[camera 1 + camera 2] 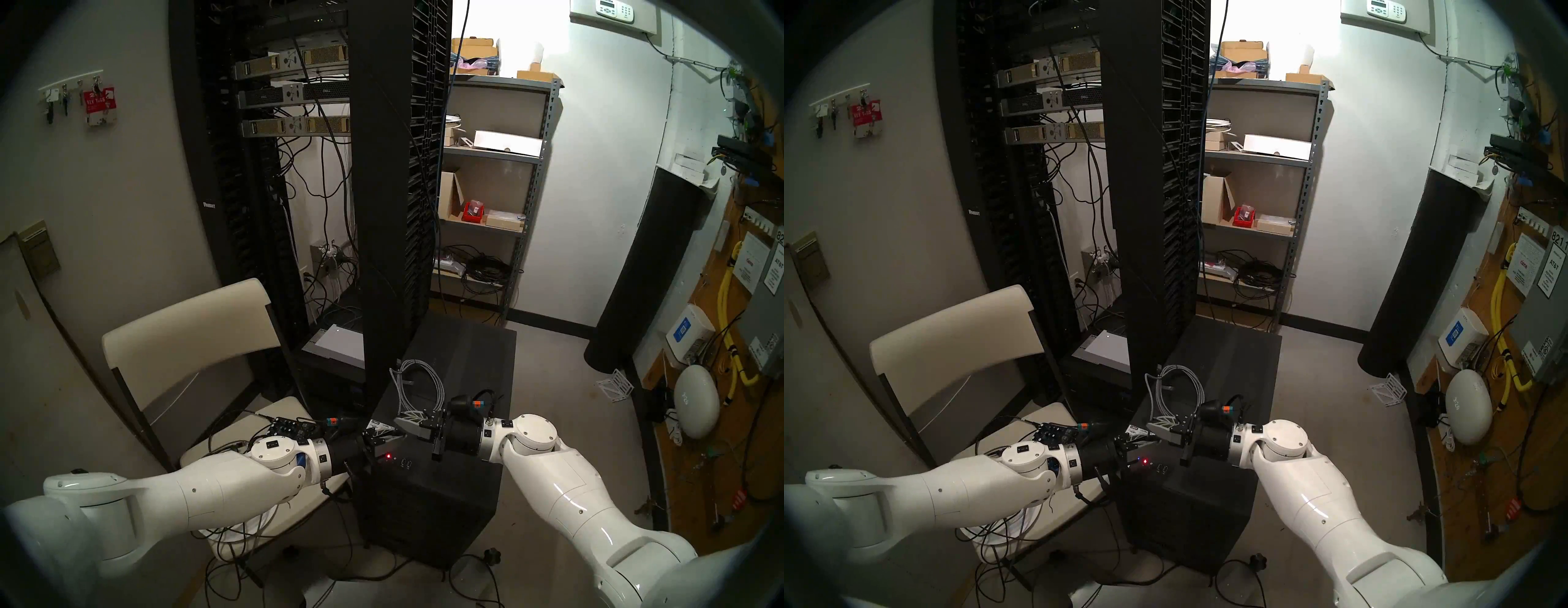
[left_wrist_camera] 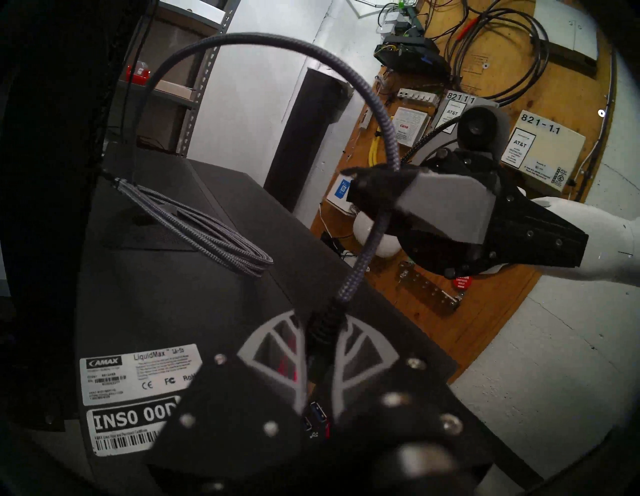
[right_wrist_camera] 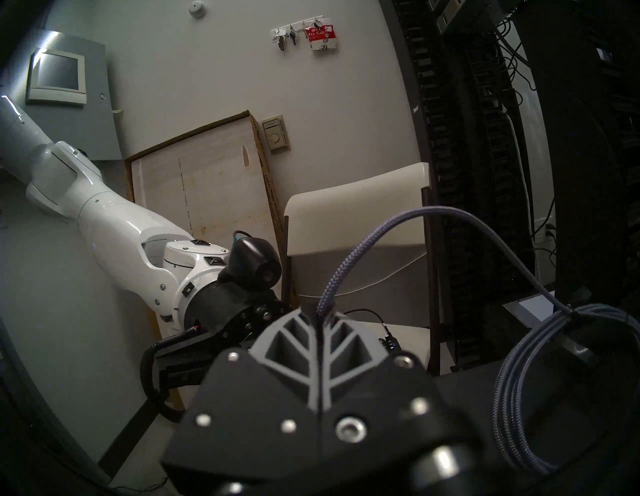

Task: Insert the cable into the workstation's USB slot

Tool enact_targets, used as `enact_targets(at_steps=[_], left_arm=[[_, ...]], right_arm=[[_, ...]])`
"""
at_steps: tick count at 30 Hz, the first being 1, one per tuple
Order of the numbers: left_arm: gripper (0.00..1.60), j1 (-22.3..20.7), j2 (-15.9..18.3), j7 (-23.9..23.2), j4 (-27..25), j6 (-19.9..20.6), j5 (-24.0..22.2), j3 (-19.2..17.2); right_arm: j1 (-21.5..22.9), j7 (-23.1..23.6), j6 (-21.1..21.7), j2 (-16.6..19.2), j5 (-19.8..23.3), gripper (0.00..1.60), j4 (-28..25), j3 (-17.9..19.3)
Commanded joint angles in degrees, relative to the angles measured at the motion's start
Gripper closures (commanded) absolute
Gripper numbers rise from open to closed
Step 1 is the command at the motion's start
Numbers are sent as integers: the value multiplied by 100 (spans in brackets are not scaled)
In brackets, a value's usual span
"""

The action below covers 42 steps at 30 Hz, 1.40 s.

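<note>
- Head view, left eye: the large black tower workstation (image 1: 449, 382) with a matte top panel stands on the floor beside the tall black server rack (image 1: 394, 170). The light-grey braided cable (image 1: 418, 382) lies coiled on its top.
- Head view, right eye: the left gripper (image 1: 1146, 437) and right gripper (image 1: 1157, 426) meet over the workstation's front top edge, near a red LED (image 1: 1145, 461).
- Left wrist view: the left jaws are closed on the cable's dark ribbed plug end. The cable runs up and away to the right jaws, then arcs over to the coil. White barcode stickers (image 2: 138, 377) sit on the top panel. Blue USB slots (image 2: 318, 414) show under the jaws.
- Right wrist view: the ribbed grey right jaws are clamped on the cable, which loops rightward to the coil.
</note>
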Motion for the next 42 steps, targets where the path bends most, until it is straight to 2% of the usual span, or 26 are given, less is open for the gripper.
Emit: enact_targets(at_steps=[1,6,17,26,33,42], left_arm=[[160,-141,-408,-718,618,-275,-105,-40],[160,-157,-573,-1283,1066,-417,-74,-11],[160,-393,-997,-2460,2092,-324,-136,30],[160,-470,-1336,-3003,2693,-192,-148,99],[160,-426,-1357,-3168,2749,-300,-150,141],[160,-541,-1663,-2916,3221,-726,-20,223]], right_arm=[[95,167,46,-47,123,160,-46,30],[90,196,33,-64,108,160,-12,57],[141,353,147,-111,57,160,110,5],[138,428,195,-120,27,160,127,37],[68,435,246,-98,13,160,59,83],[-113,467,367,-46,8,160,-82,170]])
